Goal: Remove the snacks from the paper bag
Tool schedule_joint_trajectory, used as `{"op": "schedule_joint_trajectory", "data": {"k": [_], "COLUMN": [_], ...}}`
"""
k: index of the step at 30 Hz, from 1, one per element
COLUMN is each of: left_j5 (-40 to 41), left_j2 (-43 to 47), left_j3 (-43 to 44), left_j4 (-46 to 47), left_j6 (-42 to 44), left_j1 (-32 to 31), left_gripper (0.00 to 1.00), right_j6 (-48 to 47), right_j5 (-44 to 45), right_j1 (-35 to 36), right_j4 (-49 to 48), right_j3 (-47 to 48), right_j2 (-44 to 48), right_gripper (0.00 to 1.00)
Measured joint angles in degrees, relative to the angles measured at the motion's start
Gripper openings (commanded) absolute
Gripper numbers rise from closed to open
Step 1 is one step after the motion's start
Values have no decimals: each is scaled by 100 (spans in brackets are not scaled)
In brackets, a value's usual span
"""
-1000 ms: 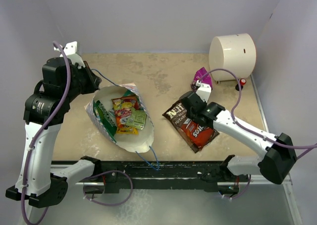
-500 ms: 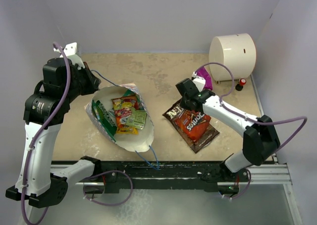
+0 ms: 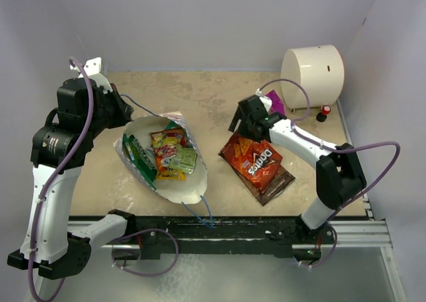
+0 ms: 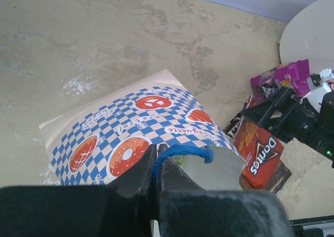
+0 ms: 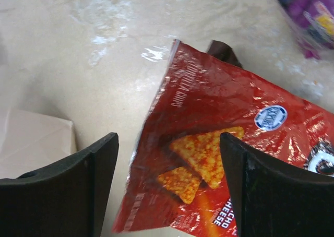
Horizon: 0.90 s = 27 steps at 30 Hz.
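The Doritos bag (image 3: 256, 161) lies flat, long axis far-left to near-right, under the outstretched right gripper (image 5: 168, 143), jaws spread; the left gripper (image 4: 155, 164) pinches the blue handle (image 4: 182, 152) of the paper bag (image 4: 130, 127).

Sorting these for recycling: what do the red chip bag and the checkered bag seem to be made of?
Red chip bag: glossy plastic or foil film, judging by shiny wrinkles and glare. Checkered bag: matte printed paper, with flat panels and crisp creases. Its blue handle looks like twisted cord, fibre uncertain.
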<state>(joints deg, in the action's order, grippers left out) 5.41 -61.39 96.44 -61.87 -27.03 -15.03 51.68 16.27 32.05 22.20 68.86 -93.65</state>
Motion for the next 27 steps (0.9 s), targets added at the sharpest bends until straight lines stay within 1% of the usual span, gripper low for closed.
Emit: {"op": "schedule_joint_trajectory", "data": {"k": [4,7,9,13,17,19,21,22,24,27], "left_j5": [7,-2,-46,-190,-350,-389,-411,-424,-457,-466], "left_j2": [-17,-57,-79,-96,-96,-96,-96,-96,-96,-96], "left_j3": [33,74,79,79,79,79,79,79,81,98], "left_j4": [-22,-33,-33,-31,-31,-33,-33,-33,-33,-39], "left_j6": [-7,-44,-44,-46,-46,-50,-76,-90,-101,-138], "left_j1": [2,2,2,2,2,2,2,2,2,2], "left_gripper": [0,0,0,0,0,0,0,0,0,0], "right_j6": [-310,-688,-1001,-2074,-3016,-3462,-3960,-4127,-4446,-4684], "right_j5": [-518,-885,-1038,-1294,-1657,-1838,-2015,-2090,-2291,-2389], "right_j1": [-72,-107,-114,-114,33,330,957,1270,2000,2771], "right_j4": [-522,-881,-922,-1023,-1375,-1801,-2306,-2500,-2929,-3585], "right_j3": [-2,13,98,254,195,15,-208,-264,-306,-304], "right_j2": [-42,-42,-35,267,1165,1762,2306,2435,2503,2114], "right_gripper": [93,96,98,97,93,89,87,86,79,70]}}
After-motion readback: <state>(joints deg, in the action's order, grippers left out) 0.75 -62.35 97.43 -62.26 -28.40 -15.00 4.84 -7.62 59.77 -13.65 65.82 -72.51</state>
